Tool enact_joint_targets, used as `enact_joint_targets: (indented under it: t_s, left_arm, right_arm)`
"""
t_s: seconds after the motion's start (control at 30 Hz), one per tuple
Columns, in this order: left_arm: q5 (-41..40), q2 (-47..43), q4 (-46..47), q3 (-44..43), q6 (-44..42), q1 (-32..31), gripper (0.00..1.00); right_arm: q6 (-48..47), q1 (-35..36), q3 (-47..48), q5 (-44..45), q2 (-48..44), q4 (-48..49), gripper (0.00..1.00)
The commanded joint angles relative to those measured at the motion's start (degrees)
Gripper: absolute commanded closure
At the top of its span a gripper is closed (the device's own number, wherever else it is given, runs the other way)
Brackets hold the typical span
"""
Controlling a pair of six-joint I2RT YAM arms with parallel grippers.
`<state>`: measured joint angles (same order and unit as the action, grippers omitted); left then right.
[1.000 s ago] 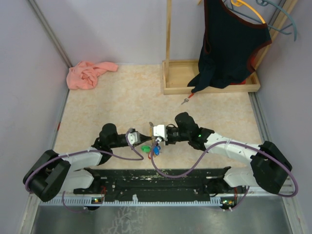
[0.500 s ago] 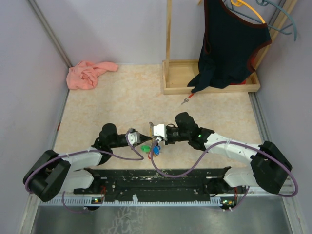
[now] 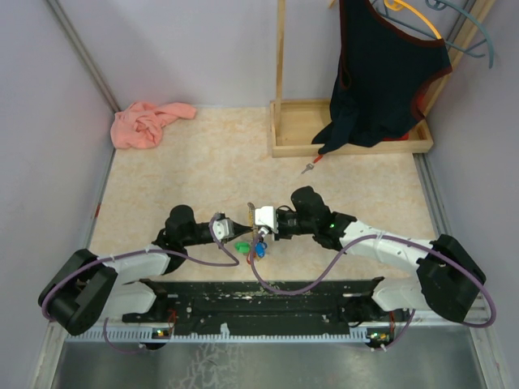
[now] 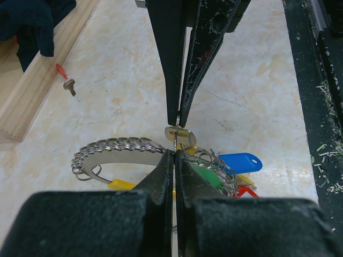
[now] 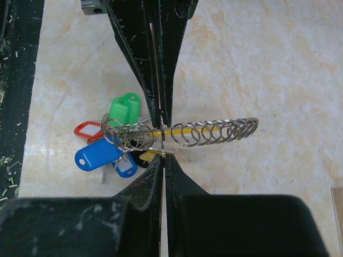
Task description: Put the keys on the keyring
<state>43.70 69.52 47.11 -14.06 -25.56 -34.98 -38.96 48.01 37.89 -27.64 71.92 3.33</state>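
Item: keyring (image 5: 214, 131), coil of rings plus green, red, blue tags (image 5: 99, 154), near-centre of worktop (image 3: 203, 162).
Left claw (image 4: 174, 155), right claw (image 5: 162, 158): both fully closed, tip to tip, pinching keyring's thin wire.
Red-capped key (image 3: 310, 167): well apart, beside wooden stand (image 3: 284, 150).
Step, judged: steadying ring for threading.
Next: one claw must let go and fetch key.

Left tool (image 4: 174, 156) and right tool (image 5: 162, 156) meet tip to tip, with the keyring (image 5: 187, 133) crowding that spot. Beyond them the surface (image 3: 203, 170) lies open up to the wooden tray (image 3: 296, 151) and pink cloth (image 3: 146, 123).
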Motion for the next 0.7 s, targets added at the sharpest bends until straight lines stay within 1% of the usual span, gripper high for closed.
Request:
enact_joint_targets:
  t_s: [0.0, 0.3, 0.67]
  left_arm:
    - [0.9, -0.3, 1.6, -1.2, -0.2, 0.2, 1.00]
    - [1.9, -0.1, 1.5, -1.5, -0.2, 0.2, 1.00]
    - [0.8, -0.3, 1.5, -1.3, -0.2, 0.2, 1.00]
  right_arm:
    - [0.1, 0.7, 1.8, -1.0, -0.7, 1.6, 1.00]
    - [0.3, 0.7, 2.2, -0.7, -0.2, 1.9, 1.00]
    - [0.5, 0.7, 1.9, -0.7, -0.6, 1.6, 1.00]
